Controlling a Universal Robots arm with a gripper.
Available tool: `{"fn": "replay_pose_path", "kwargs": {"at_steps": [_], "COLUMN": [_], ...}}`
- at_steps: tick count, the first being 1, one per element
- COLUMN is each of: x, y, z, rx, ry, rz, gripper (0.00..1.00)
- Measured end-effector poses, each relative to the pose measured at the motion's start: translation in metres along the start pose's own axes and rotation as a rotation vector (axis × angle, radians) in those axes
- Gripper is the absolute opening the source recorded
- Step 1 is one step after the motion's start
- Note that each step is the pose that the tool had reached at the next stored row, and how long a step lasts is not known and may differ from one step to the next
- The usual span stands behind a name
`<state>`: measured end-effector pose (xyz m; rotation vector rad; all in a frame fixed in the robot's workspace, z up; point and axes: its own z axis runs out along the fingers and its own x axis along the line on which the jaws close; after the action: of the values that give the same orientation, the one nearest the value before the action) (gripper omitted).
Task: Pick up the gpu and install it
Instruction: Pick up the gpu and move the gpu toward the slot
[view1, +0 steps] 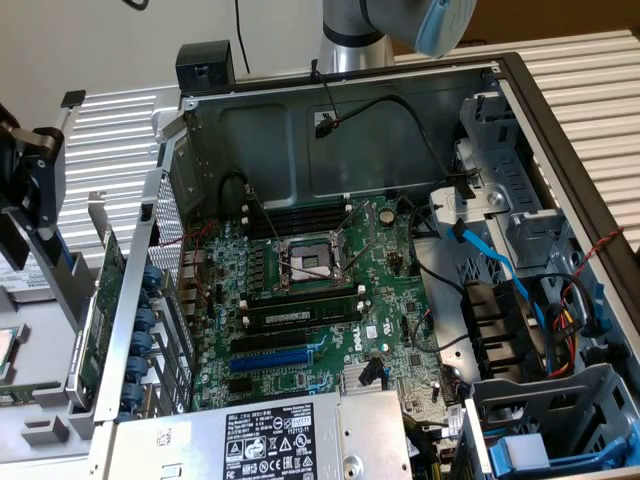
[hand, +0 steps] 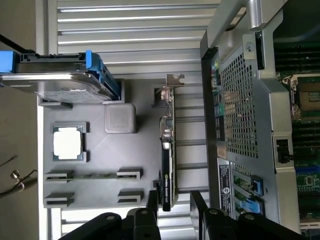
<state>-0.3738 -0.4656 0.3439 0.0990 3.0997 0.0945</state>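
Jaws apart above the on-edge gpu (hand: 166, 150) in its gray tray (hand: 135, 162), computer case (hand: 240, 115) just beside.

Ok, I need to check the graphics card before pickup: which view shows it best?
The wrist view: the graphics card stands on edge in a grey tray, whole length visible. The exterior view catches a green edge beside the case.

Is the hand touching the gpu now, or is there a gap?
Cannot tell. In the wrist view the open hand is above one end of the gpu; one finger stands clear, the other overlaps the shroud's edge, hiding any gap.
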Motion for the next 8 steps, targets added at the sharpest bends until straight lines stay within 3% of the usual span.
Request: {"fn": "replay_pose_path", "kwargs": {"at_steps": [4,8], "x": [0.000,0.001], "y": [-0.0004,-0.0009], "z": [0.0059,0.0129], "rx": [-0.0005,-0.0005], "ry": [-0.0092,-0.0104], "rz": [-0.001,-0.001], "gripper": [0.39,0.39]}}
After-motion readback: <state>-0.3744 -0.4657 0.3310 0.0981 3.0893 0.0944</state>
